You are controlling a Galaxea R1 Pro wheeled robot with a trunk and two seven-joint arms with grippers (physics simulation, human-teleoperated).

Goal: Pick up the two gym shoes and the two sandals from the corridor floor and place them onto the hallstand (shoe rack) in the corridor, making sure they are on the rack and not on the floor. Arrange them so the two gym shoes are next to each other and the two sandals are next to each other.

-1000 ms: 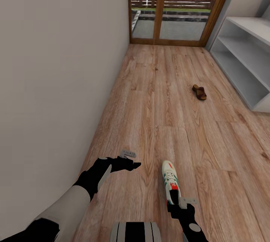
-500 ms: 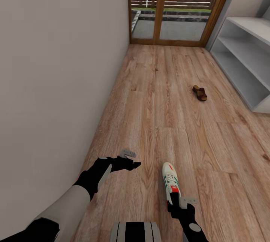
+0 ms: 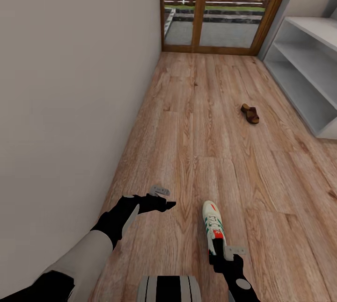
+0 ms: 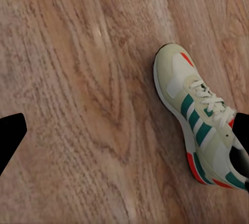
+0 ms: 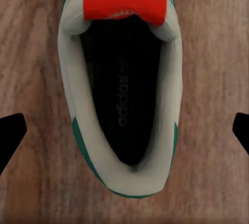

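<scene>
The right end effector (image 3: 220, 251), fingers spread wide, hangs over the heel of a gym shoe (image 3: 213, 223) on the corridor floor (image 3: 196, 143); the left end effector (image 3: 164, 199) hangs open beside it.

The left arm reaches forward from the lower left of the head view, pale forearm sleeve giving way to a black wrist, and its left gripper (image 3: 164, 199) hangs over the floor, pointing toward the right with its jaws apart; in the left wrist view one dark fingertip (image 4: 10, 138) sits at each edge. The right arm rises from the bottom edge, its right gripper (image 3: 222, 250) pointing downward. Its fingertips (image 5: 10, 138) stand wide apart, though whether they touch anything is hard to tell.
</scene>
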